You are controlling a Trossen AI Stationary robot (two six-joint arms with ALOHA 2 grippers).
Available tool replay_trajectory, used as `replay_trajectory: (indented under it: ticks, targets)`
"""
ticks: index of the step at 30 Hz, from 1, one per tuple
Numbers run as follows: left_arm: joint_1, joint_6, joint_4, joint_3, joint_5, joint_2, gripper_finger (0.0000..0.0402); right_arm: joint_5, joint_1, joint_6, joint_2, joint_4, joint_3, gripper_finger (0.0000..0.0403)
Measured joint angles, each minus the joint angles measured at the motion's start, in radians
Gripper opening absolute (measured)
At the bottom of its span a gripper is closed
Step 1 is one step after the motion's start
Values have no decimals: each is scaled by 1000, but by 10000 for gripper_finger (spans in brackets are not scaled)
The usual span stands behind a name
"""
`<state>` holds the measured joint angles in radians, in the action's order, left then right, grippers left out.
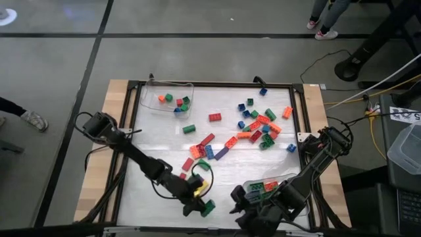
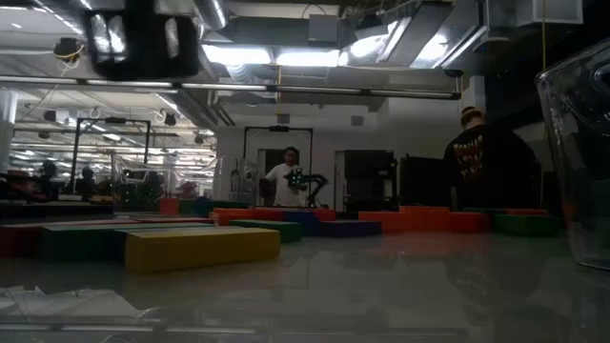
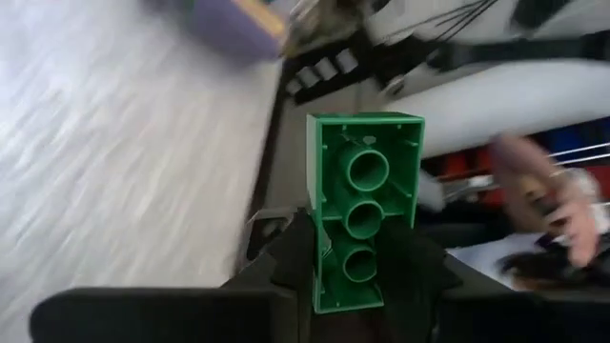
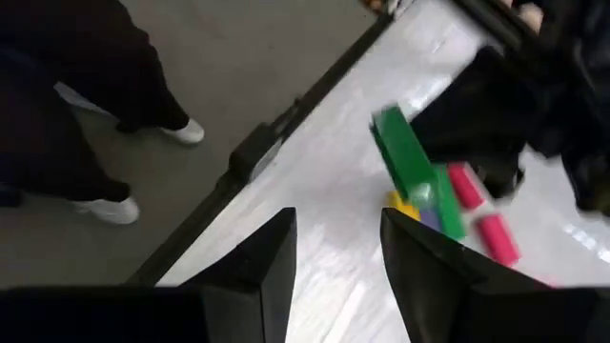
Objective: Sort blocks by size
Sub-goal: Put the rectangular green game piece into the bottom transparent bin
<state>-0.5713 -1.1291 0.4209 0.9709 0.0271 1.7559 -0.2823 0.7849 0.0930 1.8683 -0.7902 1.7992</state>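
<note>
The left end effector (image 1: 200, 205) hangs near the front edge of the counter (image 1: 158, 131), clenched on a long green block (image 3: 362, 224). In the left wrist view that block stands out lengthwise from between the dark fingers (image 3: 286, 272), its long axis running up and down in the view and its hollow underside with three round tubes turned to the camera. In the high view it shows as a green piece at the tip of the left arm, just inside the front rail.

The right end effector (image 4: 338, 252) waits close by at the front right of the counter, its two fingers parted with bare counter showing in the gap and nothing between them. Its wrist view looks across at the green block, seen tilted beside the other arm.

The rest of the blocks (image 1: 253, 128) lie scattered over the middle and right of the white counter, most in a loose band running diagonally. A few sit inside a clear tray (image 1: 168, 99) at the far left corner, and a few more in another tray (image 1: 260, 187) by the right arm.
</note>
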Motion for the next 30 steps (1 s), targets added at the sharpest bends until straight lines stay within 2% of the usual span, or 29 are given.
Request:
replay_trajectory:
  ticks: [6,12,16,22,30]
  targets:
    - [25,11,47,0,-1,-1,82,-56,-8,69,0,41,0,154]
    - [38,3,54,0,-5,-1,77,-57,-56,77,0,40,0,154]
    - [42,12,100,1,-5,-1,81,-36,-93,113,0,40,0,154]
    - [42,30,124,1,-6,-2,78,72,-140,151,2,41,0,154]
    - [42,43,125,1,-28,-2,79,91,-164,185,55,74,0,154]
